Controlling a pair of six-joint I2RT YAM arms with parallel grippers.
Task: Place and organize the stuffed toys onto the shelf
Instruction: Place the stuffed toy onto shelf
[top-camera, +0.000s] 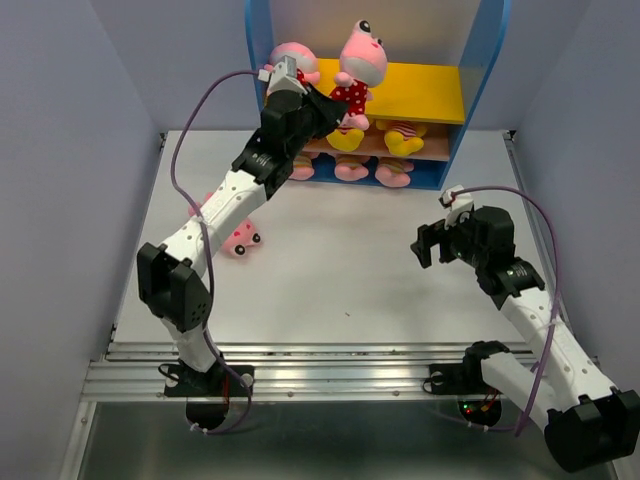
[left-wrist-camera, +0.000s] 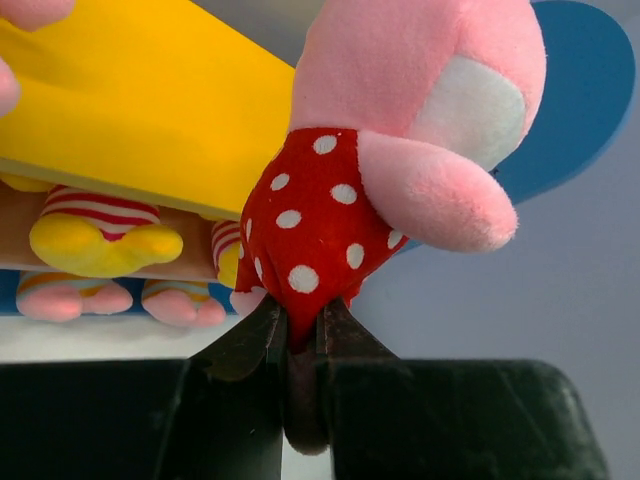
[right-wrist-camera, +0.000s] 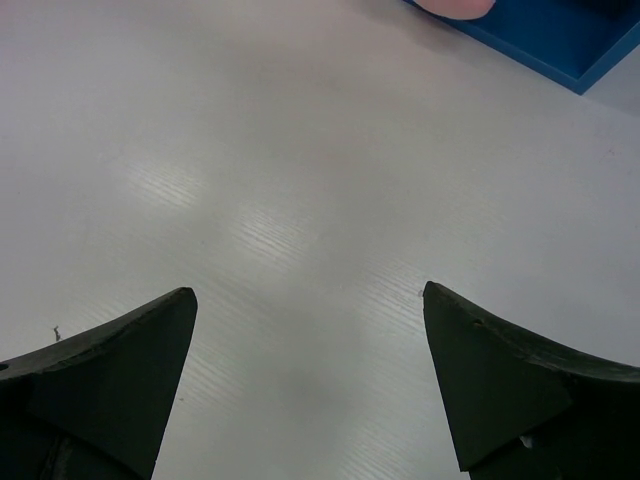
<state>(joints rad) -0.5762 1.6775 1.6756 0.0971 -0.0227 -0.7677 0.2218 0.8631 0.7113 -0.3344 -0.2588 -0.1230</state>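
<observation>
The shelf (top-camera: 482, 60) stands at the back of the table, with blue sides, a yellow upper board (top-camera: 420, 90), a brown middle board and a blue base. My left gripper (left-wrist-camera: 298, 325) is shut on the red white-dotted outfit of a pink pig (left-wrist-camera: 400, 120) and holds it at the yellow board's front edge (top-camera: 355, 70). Another pink pig (top-camera: 295, 62) sits on the yellow board to its left. Toys with yellow feet sit on the middle board, toys with pink feet (top-camera: 392, 175) on the base. One pink pig (top-camera: 238, 240) lies on the table under my left arm. My right gripper (right-wrist-camera: 310, 300) is open and empty above the bare table.
The blue base corner of the shelf (right-wrist-camera: 560, 40) shows at the top right of the right wrist view. Grey walls close the table at left, right and back. A metal rail (top-camera: 330, 365) runs along the near edge.
</observation>
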